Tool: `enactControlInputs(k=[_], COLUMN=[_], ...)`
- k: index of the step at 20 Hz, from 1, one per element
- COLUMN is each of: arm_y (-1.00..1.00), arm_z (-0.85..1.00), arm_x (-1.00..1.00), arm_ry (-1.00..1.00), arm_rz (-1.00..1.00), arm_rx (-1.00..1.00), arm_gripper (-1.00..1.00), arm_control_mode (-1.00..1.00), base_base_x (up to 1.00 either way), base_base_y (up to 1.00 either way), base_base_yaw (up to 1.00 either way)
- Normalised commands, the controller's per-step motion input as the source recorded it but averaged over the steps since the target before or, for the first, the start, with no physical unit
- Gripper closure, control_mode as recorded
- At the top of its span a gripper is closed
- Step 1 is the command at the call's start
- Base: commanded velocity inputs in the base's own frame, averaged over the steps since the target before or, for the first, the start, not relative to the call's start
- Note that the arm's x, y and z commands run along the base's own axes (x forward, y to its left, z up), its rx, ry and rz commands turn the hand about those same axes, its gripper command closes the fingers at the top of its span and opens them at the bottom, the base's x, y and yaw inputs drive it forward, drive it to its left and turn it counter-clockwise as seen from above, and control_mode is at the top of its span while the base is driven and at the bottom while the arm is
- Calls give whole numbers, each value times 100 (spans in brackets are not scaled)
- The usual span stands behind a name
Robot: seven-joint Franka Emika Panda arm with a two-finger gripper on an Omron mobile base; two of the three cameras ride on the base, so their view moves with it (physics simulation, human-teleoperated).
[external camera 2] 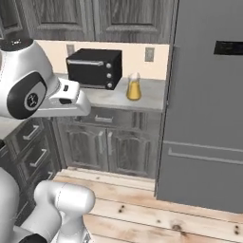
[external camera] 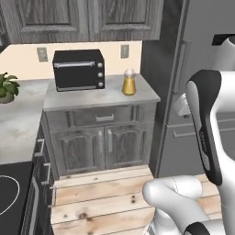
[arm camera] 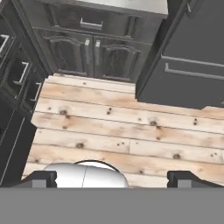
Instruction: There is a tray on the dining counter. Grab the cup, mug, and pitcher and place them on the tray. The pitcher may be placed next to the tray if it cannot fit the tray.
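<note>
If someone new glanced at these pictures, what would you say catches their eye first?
Probably the pitcher, orange-yellow in its lower half, standing upright on the pale counter just right of the black toaster oven. Next, the tall grey refrigerator right of that counter. In the hand view, the gripper points down at the wooden floor, fingers wide apart and holding nothing.

A rendered home kitchen. Dark grey wood-grain cabinets (external camera: 98, 147) stand under a pale stone counter (external camera: 103, 97), with a black toaster oven (external camera: 78, 69) on it, wall cabinets (external camera: 87, 18) above, a tall grey refrigerator (external camera 2: 204, 104) beside it, and a light plank floor (arm camera: 122, 127).
</note>
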Motion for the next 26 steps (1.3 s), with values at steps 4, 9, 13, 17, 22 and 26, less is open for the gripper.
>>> enactControlInputs(k=[4, 9, 13, 17, 22, 26], arm_y=[0, 0, 0, 0, 0, 0], arm_z=[0, 0, 0, 0, 0, 0], arm_x=[0, 0, 0, 0, 0, 0], arm_ry=[0, 0, 0, 0, 0, 0], arm_rz=[0, 0, 0, 0, 0, 0], arm_rx=[0, 0, 0, 0, 0, 0], arm_gripper=[-100, -100, -100, -100, -100, -100], arm_control_mode=[100, 100, 100, 100, 100, 100], base_base_x=[40, 28, 23, 12, 43, 62], base_base_y=[11, 44, 38, 56, 64, 45], base_base_yaw=[-31, -32, -23, -2, 0, 0])
